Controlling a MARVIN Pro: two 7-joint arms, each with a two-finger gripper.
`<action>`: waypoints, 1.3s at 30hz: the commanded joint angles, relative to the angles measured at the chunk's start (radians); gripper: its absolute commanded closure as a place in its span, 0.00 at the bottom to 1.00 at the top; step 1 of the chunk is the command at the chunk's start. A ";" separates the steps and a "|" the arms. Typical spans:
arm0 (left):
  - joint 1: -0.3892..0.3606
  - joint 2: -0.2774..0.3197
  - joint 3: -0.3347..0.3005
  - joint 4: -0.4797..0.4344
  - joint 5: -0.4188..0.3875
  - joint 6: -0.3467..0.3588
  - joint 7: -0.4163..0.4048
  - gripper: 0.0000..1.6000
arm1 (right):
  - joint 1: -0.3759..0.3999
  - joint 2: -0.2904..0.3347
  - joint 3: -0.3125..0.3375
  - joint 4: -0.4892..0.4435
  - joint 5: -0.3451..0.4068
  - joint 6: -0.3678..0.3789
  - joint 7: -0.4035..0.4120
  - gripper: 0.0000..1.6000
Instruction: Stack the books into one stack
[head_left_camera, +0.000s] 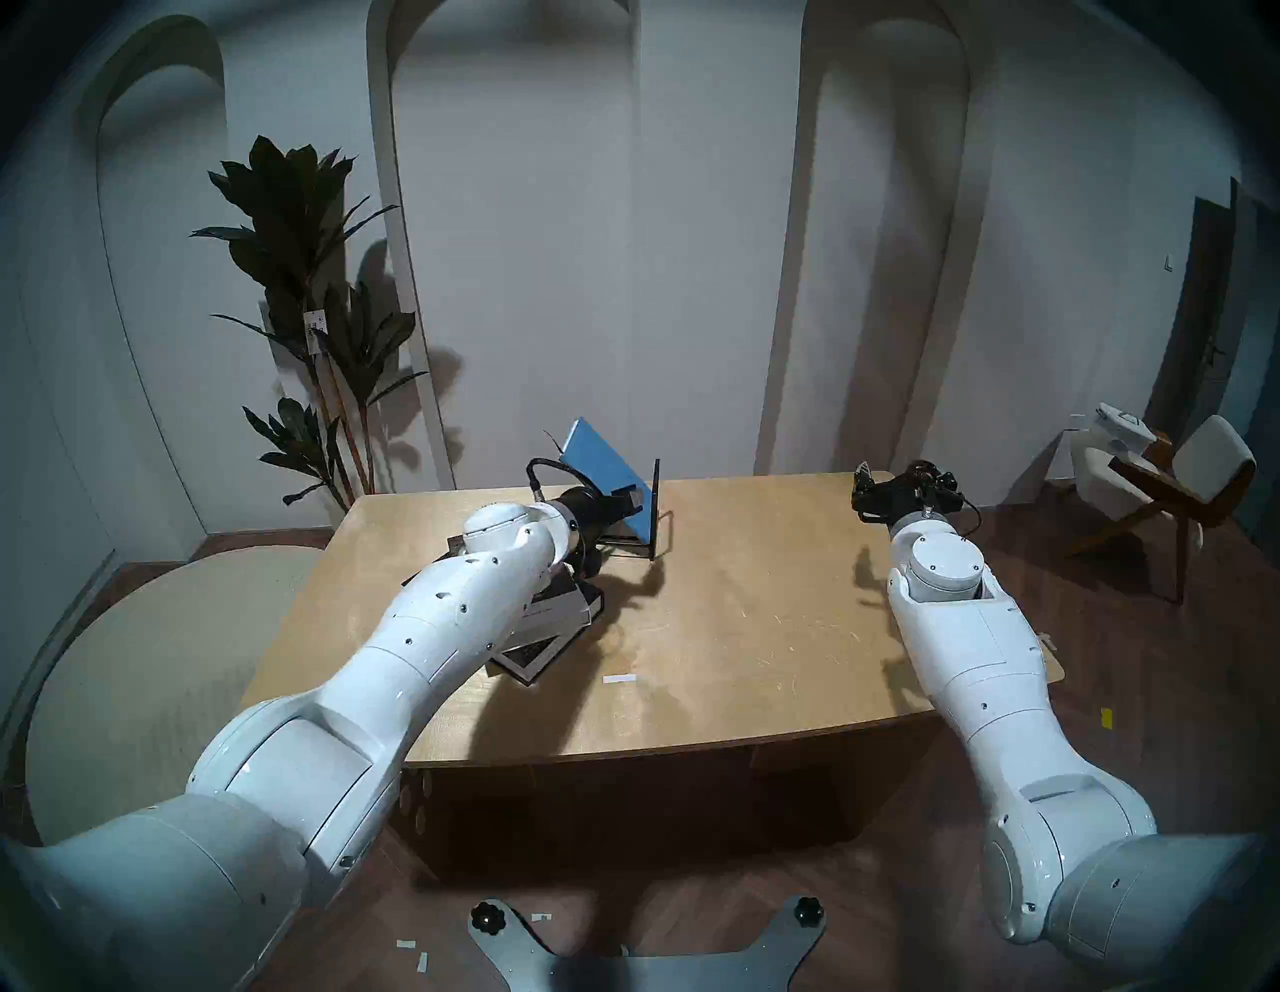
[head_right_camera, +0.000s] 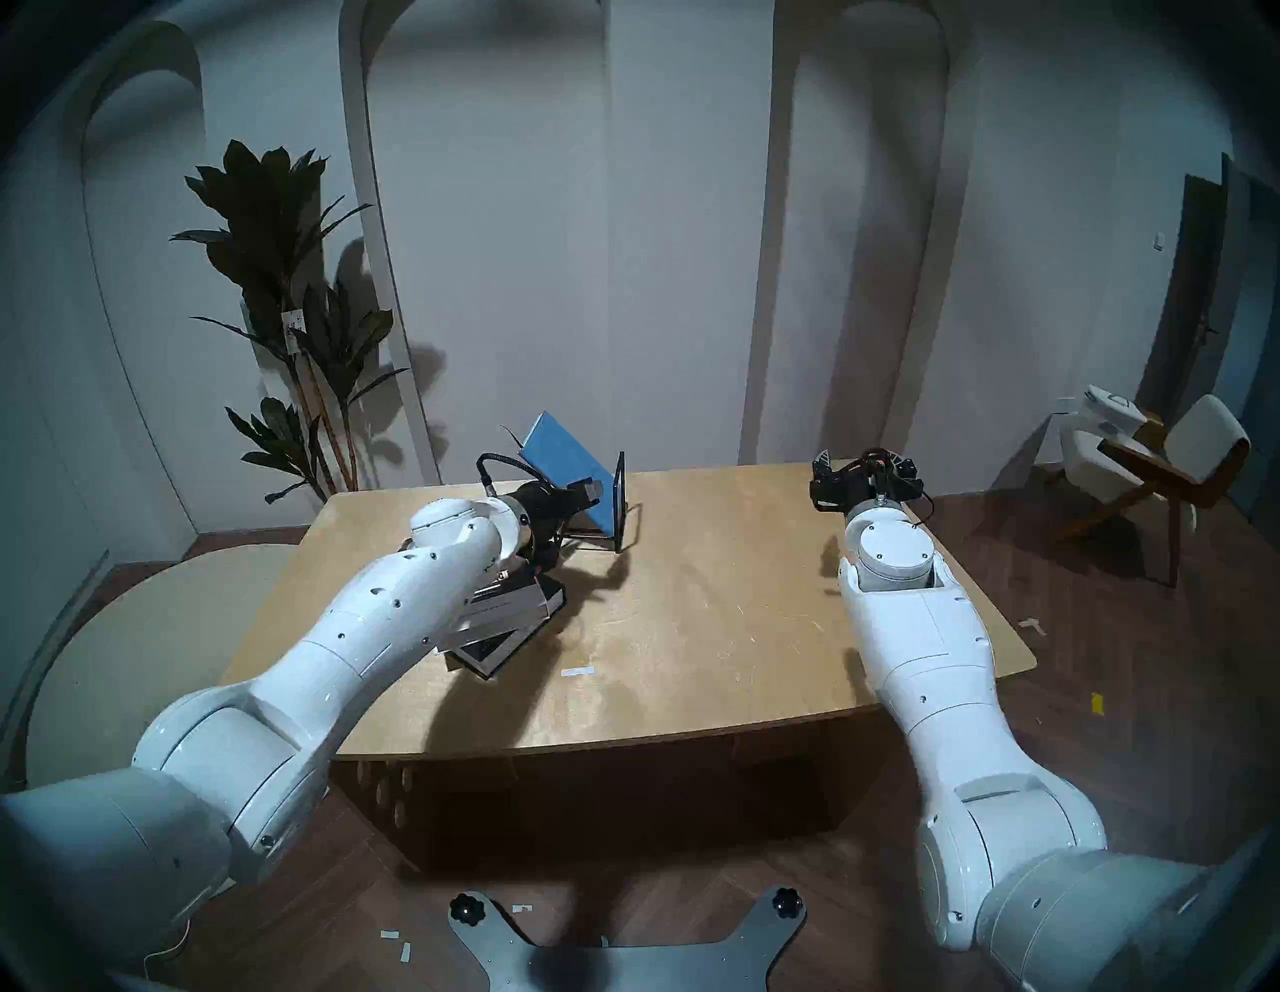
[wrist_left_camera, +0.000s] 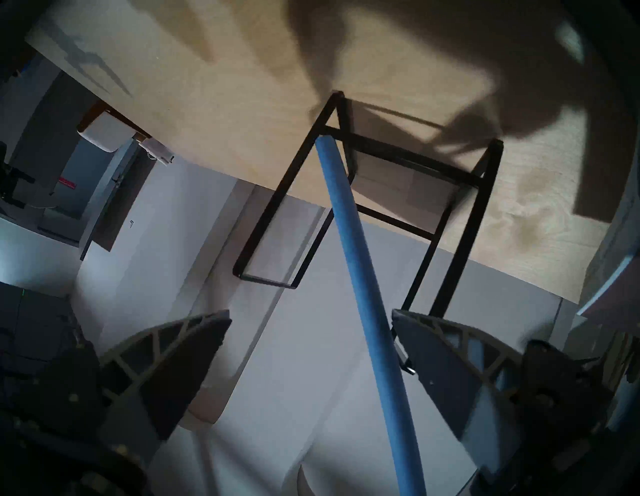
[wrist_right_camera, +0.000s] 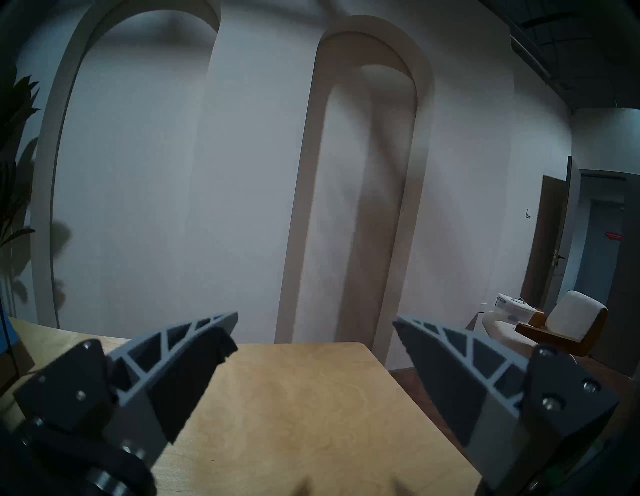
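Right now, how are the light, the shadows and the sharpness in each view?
Head views: dim, sharp, dark fisheye rim, arm shadows on the table. Left wrist view: upside down, blurred, heavy shadow on the wood behind the blue book. Right wrist view: dim, soft, walls bluish.

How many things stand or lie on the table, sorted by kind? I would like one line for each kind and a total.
Books: 3 (blue book leaning in the rack, two stacked books lying flat, partly hidden by the left arm)
Wire rack: 1
White strip: 1
Total: 5
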 joint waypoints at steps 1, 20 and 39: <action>-0.106 -0.066 -0.004 0.072 0.021 0.060 0.021 0.00 | 0.028 0.002 -0.001 -0.009 -0.003 -0.027 0.001 0.00; -0.186 -0.140 -0.104 0.341 -0.061 0.176 0.157 0.00 | 0.038 0.001 -0.001 0.016 -0.006 -0.064 0.013 0.00; -0.217 -0.182 -0.106 0.486 -0.074 0.261 0.298 0.00 | 0.046 -0.002 0.000 0.035 -0.016 -0.092 0.008 0.00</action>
